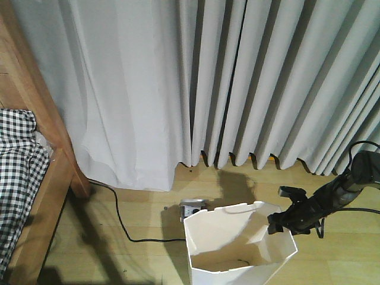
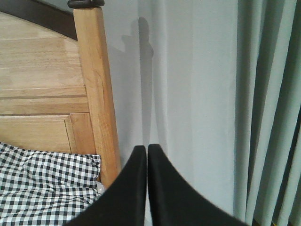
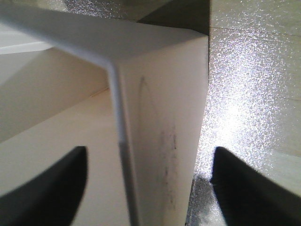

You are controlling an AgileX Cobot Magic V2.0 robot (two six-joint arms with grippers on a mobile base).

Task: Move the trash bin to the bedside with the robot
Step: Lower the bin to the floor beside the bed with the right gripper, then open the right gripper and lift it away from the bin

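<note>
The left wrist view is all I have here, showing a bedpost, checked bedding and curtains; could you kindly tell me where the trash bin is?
Observer: The trash bin stands on the wooden floor in front of the curtains, to the right of the bed.
Operator: Is the right gripper on it?
Observer: The right gripper is open, its fingers straddling the bin's rim at a corner.
Operator: Anything on the floor between bin and bed?
Observer: Yes, a black cable runs across the floor to the bin's left side.
</note>
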